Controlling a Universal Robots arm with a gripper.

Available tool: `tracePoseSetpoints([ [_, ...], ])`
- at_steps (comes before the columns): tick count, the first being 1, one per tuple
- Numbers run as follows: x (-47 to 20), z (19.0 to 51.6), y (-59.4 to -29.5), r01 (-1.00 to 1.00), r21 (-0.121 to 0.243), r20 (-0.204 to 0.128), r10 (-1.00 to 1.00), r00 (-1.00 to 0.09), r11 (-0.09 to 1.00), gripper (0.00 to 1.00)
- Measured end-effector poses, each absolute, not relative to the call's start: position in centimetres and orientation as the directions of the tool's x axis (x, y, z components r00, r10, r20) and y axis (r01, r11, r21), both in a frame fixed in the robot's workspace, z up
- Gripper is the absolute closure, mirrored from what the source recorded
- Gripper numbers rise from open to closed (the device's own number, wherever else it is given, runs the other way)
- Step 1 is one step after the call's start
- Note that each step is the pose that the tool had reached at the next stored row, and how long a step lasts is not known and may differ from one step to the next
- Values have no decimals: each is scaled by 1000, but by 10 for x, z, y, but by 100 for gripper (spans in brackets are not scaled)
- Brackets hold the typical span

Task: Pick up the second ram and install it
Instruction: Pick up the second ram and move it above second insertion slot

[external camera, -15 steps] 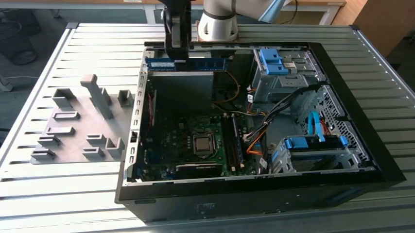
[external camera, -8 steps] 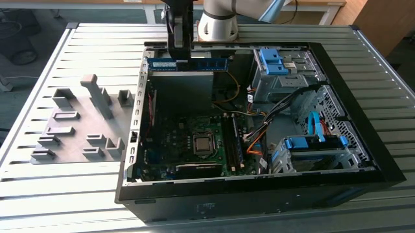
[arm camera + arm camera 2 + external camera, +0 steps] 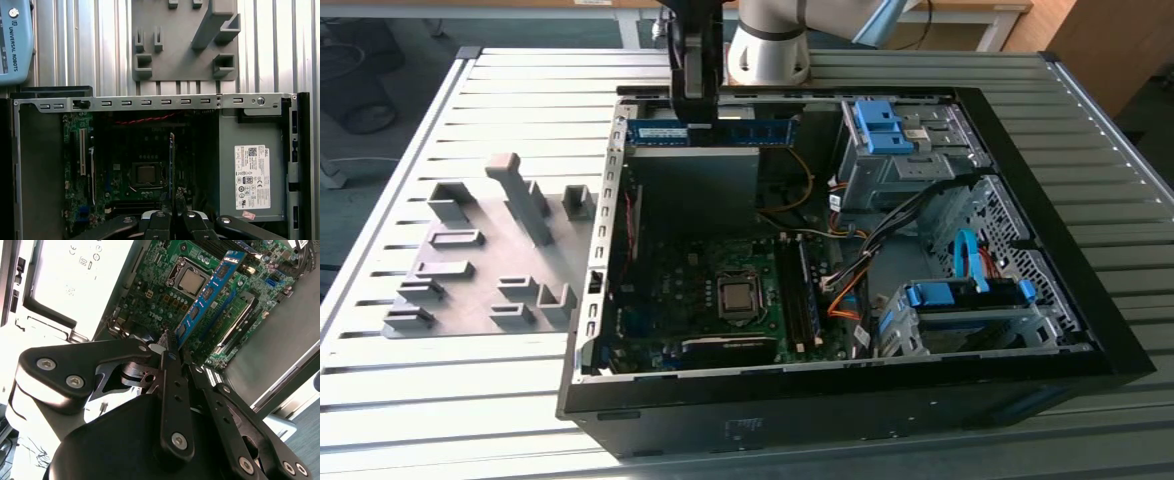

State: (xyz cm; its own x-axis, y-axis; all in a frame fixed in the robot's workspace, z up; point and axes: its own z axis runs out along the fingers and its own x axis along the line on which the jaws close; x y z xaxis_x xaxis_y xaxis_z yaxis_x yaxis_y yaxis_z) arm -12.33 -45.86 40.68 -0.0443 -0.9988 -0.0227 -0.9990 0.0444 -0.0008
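The second ram [image 3: 720, 132] is a thin blue stick with black chips and a white label. It hangs level above the back of the open computer case [image 3: 1067, 330], over the motherboard. My gripper [image 3: 698, 122] is shut on it near its middle. In the second wrist view the ram [image 3: 207, 290] sticks out from the gripper [image 3: 172, 345] above the green motherboard [image 3: 165, 290]. The first wrist view shows the ram [image 3: 172, 160] edge-on, rising from the gripper [image 3: 172, 214]. The memory slots [image 3: 798, 300] lie beside the processor socket [image 3: 738, 294], well below the stick.
A grey plastic holder tray [image 3: 467, 270] lies on the slatted table at the exterior view's left of the case. Inside the case are light-blue drive brackets [image 3: 887, 125], a second bay [image 3: 967, 295], and loose cables [image 3: 854, 270]. The case's metal rim [image 3: 150, 102] frames the opening.
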Motion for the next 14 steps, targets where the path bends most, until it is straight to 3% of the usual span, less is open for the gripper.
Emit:
tracePoseSetpoints([
  [14,-118,407,-459,-999,-1,-23,-999,-44,44,85],
])
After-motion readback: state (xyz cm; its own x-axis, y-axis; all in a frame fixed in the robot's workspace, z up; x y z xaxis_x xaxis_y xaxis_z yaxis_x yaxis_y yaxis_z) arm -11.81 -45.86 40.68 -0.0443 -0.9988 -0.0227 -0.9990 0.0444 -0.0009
